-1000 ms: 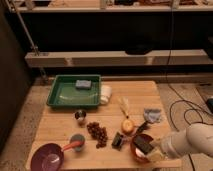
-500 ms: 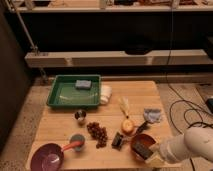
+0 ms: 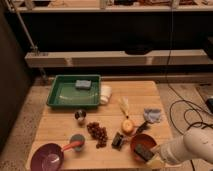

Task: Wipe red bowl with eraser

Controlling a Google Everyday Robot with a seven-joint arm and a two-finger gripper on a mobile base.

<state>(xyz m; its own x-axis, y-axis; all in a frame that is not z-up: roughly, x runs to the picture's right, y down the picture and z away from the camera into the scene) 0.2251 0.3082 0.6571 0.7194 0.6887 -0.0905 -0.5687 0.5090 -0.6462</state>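
The red bowl [image 3: 141, 143] sits on the wooden table [image 3: 145, 97] close to its near right corner. Over it is the eraser [image 3: 143, 151], a dark flat block held by the end effector. The end effector [image 3: 151, 158] is at the bowl's near right rim, with its fingers closed on the eraser. The white arm [image 3: 187, 146] reaches in from past the table's right edge.

Just beside the bowl's left side is a small black squarish object [image 3: 118, 140]. A yellow-orange round thing [image 3: 128, 125] lies toward the table's middle, beyond the bowl. A blue-grey cloth [image 3: 152, 115] lies near the right edge.

A cluster of brown pieces [image 3: 97, 133] sits in the middle of the table, near the front edge. A purple bowl [image 3: 47, 156] occupies the near left corner, with a small teal cup [image 3: 76, 142] beside it.

At the far left corner stands a green tray [image 3: 61, 95] with a blue sponge [image 3: 82, 83] in it. A white object [image 3: 105, 94] touches the tray's right side.
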